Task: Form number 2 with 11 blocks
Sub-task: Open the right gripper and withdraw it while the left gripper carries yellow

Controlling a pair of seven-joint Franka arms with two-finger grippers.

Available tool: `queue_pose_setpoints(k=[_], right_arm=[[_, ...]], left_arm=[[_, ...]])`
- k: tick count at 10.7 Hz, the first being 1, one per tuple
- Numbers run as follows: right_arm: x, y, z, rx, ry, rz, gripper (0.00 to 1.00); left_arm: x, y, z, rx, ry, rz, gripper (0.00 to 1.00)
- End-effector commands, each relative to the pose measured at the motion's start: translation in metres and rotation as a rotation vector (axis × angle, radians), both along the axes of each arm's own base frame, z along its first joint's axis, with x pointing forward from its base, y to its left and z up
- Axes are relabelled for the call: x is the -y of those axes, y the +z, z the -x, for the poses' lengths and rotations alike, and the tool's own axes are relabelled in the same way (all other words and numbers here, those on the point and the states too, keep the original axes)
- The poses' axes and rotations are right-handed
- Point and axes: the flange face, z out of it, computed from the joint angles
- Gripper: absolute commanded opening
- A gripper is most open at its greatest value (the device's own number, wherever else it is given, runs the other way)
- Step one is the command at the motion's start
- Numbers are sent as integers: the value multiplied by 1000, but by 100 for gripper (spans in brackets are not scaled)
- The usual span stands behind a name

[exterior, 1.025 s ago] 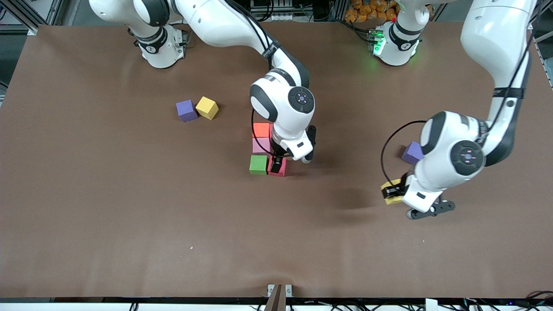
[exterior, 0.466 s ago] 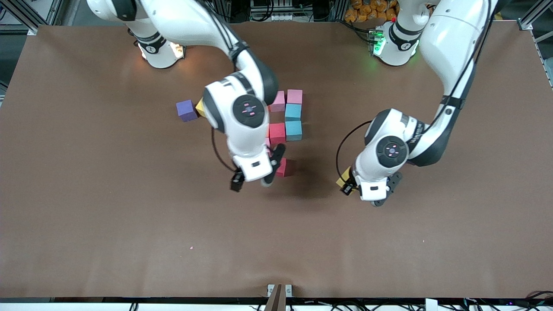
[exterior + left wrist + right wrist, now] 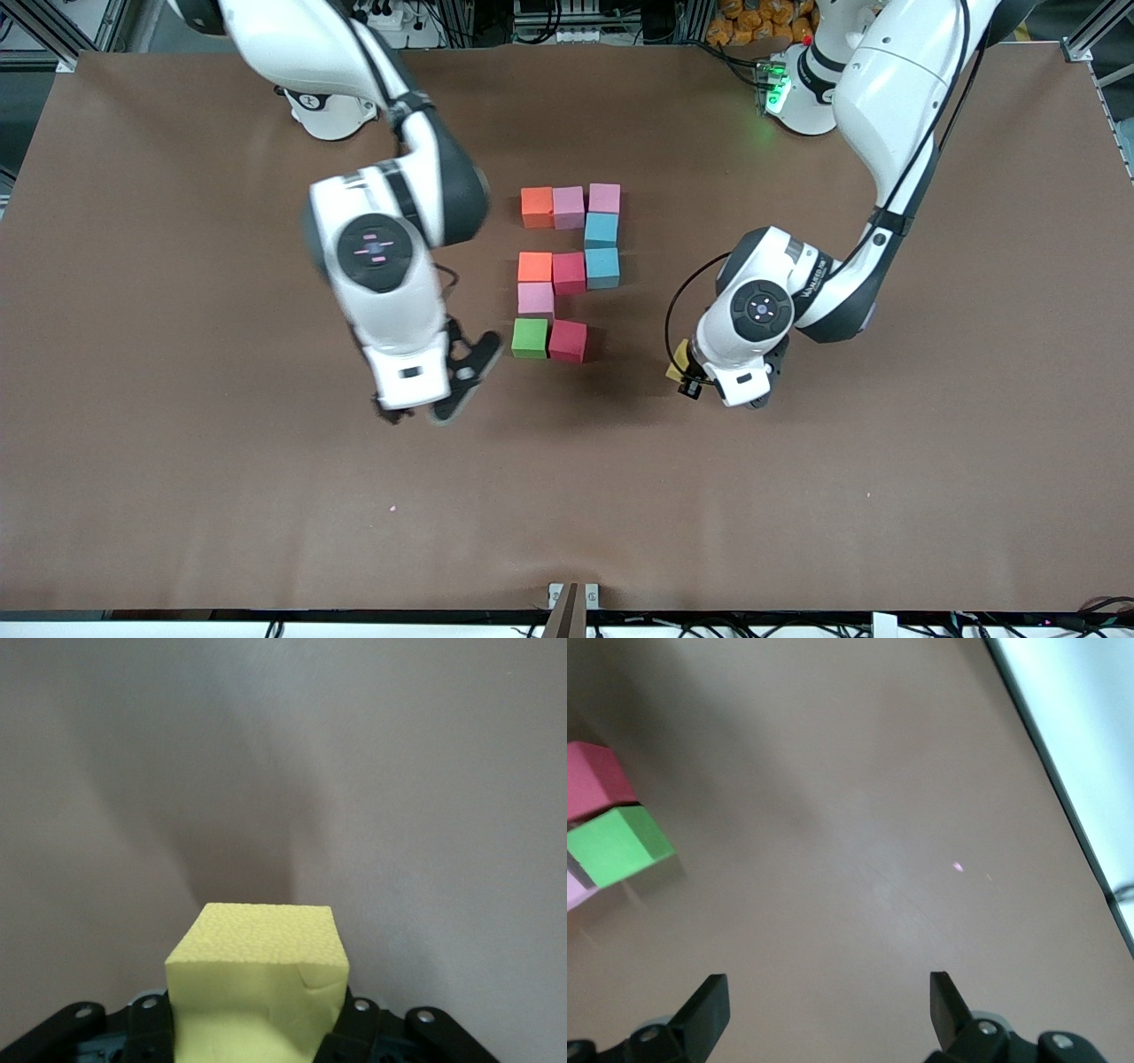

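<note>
Ten blocks lie together mid-table: orange, pink and pink in the row nearest the bases, two light blue, red, orange, pink, then green and red. My left gripper hangs over bare table beside that last row, shut on the yellow block. My right gripper is open and empty over the table toward the right arm's end; its wrist view shows the green block and a red one.
The brown table is bare nearer the front camera, apart from a tiny pink speck. A metal bracket sits at the front edge. The table's edge shows in the right wrist view.
My right gripper left the red block beside the green one and swung toward the right arm's end. My left gripper carried the yellow block closer to the cluster.
</note>
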Motion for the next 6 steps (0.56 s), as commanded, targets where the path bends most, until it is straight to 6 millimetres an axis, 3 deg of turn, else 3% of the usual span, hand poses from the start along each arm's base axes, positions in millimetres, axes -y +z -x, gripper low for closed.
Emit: queue_pose_setpoints(k=[1,3,4,6], right_arm=[[53,12,11,-50,-77,-70,100],[94,18,10,-65,-134,-78,100],[114,20,14,-81,-162,-82,100],[141,26,26,-101,-187,-94,100]], left_arm=[[49,-10,19,13,129,-7,50],[69,-16,25,25,189,9,50],[93,-21,33,30,207,18,50],[103,-32,36,51,283,-22,50]])
